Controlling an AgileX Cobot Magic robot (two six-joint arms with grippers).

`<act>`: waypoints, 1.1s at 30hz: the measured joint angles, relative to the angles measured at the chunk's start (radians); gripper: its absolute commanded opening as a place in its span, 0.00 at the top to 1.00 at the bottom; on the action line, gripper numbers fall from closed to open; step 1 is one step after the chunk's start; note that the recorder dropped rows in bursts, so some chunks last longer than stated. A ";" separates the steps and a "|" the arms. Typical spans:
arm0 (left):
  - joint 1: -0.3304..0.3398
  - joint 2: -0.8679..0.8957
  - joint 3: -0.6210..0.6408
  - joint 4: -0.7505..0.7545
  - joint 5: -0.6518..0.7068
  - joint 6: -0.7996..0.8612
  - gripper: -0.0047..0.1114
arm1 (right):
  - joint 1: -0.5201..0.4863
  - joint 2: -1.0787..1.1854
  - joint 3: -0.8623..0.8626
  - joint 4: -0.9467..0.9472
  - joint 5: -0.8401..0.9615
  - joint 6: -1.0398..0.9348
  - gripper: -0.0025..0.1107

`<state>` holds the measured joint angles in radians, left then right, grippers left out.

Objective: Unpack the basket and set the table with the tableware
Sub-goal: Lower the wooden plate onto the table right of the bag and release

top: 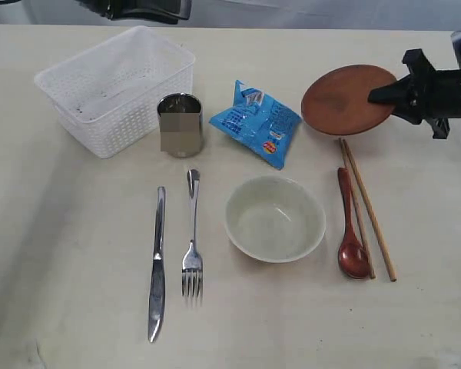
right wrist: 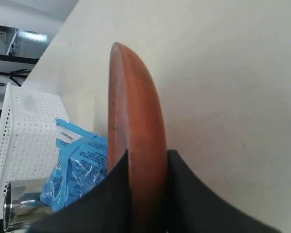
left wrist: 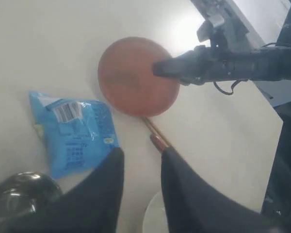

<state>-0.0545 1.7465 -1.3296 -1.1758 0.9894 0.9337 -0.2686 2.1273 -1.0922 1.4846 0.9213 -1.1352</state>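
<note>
And the basket (top: 131,123) sat in the left corner of the table (top: 77,254) along the edge at the top of the exterior view. White perforated plastic with a woven look, and nothing showing inside, so I judged the unpacking done.

The setting looked nearly complete too. A smooth, round cream bowl (top: 275,219) stood in the middle. On its left side lay a polished steel fork (top: 192,238), with a long, slim knife (top: 158,261) beyond it. On its right side lay a glossy dark red spoon (top: 350,231) and, just past it, a pair of thin brown wooden chopsticks (top: 369,211). The shiny steel cup (top: 180,123) stood just beside the basket's wall, and a crinkly blue snack packet (top: 263,123) lay between cup and plate.

The last piece, by my reckoning, was that plate (top: 346,98). It was small, round, matte reddish-brown, and sat toward the right end of the top edge, above the chopstick tips. The right gripper (top: 384,94) had its black fingers pinched on the rim. Whether the far side was resting on the table I couldn't tell.

The left gripper (left wrist: 142,154) hung above the table with a narrow gap between its fingers and nothing in it. Setting that plate down and letting go seemed all that remained.
</note>
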 measured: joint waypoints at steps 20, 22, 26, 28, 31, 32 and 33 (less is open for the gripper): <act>0.000 0.004 0.061 0.004 -0.046 0.053 0.74 | 0.111 0.036 -0.091 -0.106 -0.070 0.063 0.81; 0.000 0.004 0.061 0.004 -0.046 0.055 0.74 | 0.111 0.036 -0.093 -0.115 -0.066 0.068 0.73; 0.000 0.004 0.061 0.004 -0.046 0.059 0.74 | 0.111 0.036 -0.104 -0.143 -0.072 0.070 0.63; 0.000 0.004 0.061 0.004 -0.046 0.059 0.74 | 0.111 0.036 -0.110 -0.145 -0.074 0.070 0.63; 0.000 0.004 0.061 0.004 -0.046 0.062 0.74 | 0.111 0.036 -0.110 -0.147 -0.080 0.070 0.63; 0.000 0.004 0.061 0.004 -0.046 0.062 0.74 | 0.111 0.036 -0.110 -0.147 -0.084 0.070 0.63; 0.000 0.004 0.061 0.004 -0.046 0.062 0.74 | 0.111 0.036 -0.110 -0.147 -0.092 0.070 0.63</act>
<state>-0.0545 1.7501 -1.2689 -1.1714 0.9438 0.9959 -0.1572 2.1631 -1.2021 1.3377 0.8291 -1.0653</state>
